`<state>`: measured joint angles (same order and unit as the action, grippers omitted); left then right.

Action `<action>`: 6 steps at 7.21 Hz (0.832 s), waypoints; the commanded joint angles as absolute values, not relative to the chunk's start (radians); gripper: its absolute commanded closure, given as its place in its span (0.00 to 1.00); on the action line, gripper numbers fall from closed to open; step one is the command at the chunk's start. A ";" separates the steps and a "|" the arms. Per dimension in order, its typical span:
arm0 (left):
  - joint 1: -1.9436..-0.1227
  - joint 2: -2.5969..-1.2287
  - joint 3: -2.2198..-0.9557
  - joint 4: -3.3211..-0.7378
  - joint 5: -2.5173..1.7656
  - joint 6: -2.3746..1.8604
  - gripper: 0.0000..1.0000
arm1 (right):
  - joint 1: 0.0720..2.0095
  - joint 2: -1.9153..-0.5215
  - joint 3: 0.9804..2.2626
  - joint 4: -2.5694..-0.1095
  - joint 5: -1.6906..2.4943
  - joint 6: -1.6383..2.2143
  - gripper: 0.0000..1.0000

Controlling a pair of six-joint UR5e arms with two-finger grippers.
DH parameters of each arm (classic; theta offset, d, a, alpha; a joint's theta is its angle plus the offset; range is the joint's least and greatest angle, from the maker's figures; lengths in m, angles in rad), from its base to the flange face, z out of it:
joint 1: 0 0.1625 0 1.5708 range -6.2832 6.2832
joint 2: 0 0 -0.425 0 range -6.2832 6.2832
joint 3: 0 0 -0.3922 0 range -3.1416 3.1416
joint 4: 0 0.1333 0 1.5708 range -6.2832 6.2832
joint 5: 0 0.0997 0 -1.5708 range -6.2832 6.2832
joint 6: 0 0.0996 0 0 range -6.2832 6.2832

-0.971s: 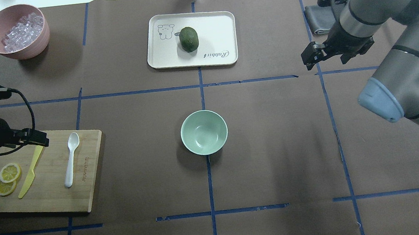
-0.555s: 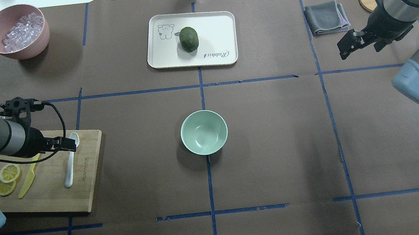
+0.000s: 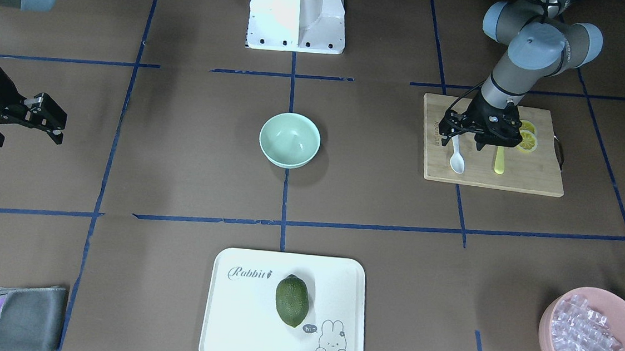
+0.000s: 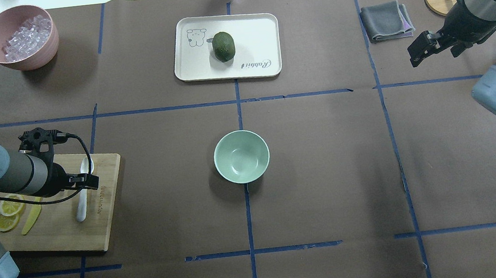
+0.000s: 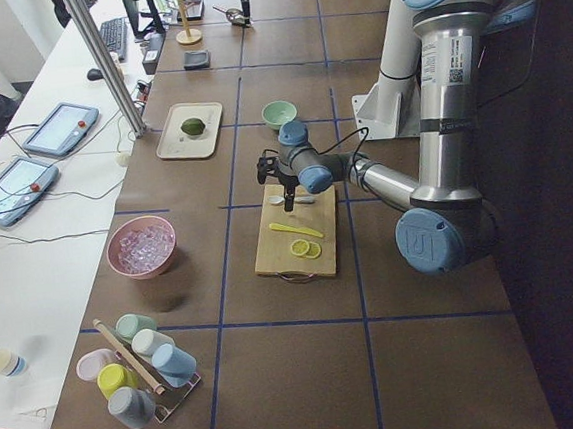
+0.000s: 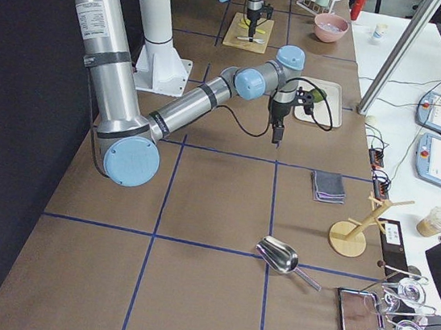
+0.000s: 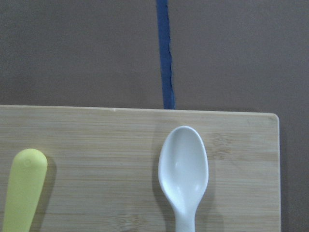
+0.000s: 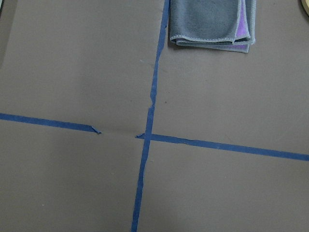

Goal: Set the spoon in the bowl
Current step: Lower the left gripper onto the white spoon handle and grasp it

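The white spoon (image 4: 81,203) lies on a wooden cutting board (image 4: 57,230) at the table's left, scoop pointing away from the robot. It also shows in the front view (image 3: 456,158) and the left wrist view (image 7: 183,170). My left gripper (image 4: 87,179) hovers open above the spoon's handle, just behind the scoop, and holds nothing. The mint-green bowl (image 4: 241,156) stands empty at the table's centre, well to the right of the board. My right gripper (image 4: 419,54) is open and empty, raised over the far right of the table, far from both.
A yellow knife (image 4: 31,220) and lemon slices (image 4: 7,213) lie on the board left of the spoon. A pink bowl (image 4: 18,38) of clear pieces stands far left. A white tray (image 4: 185,72) holds a green fruit (image 4: 223,46). A grey cloth (image 4: 385,21) lies far right.
My left gripper has moved right across the board, from over the knife to over the spoon. My right arm has pulled back toward the table's right edge.
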<state>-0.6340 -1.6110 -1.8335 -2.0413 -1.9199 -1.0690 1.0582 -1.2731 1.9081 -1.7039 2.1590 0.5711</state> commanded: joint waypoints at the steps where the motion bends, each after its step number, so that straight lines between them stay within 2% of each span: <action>1: -0.632 -1.612 -1.836 -2.036 -1.919 -1.069 0.15 | 1.058 -1.272 1.910 -1.709 2.157 0.580 0.00; 5: -0.632 -1.621 -1.835 -2.034 -1.919 -1.071 0.21 | 1.057 -1.272 1.908 -1.709 2.157 0.580 0.00; 6: -0.632 -1.621 -1.835 -2.033 -1.919 -1.071 0.26 | 1.057 -1.272 1.907 -1.709 2.157 0.580 0.00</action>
<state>-0.6317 -1.6206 -1.8349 -2.0337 -1.9190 -1.0705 1.0576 -1.2717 1.9079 -1.7088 2.1568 0.5798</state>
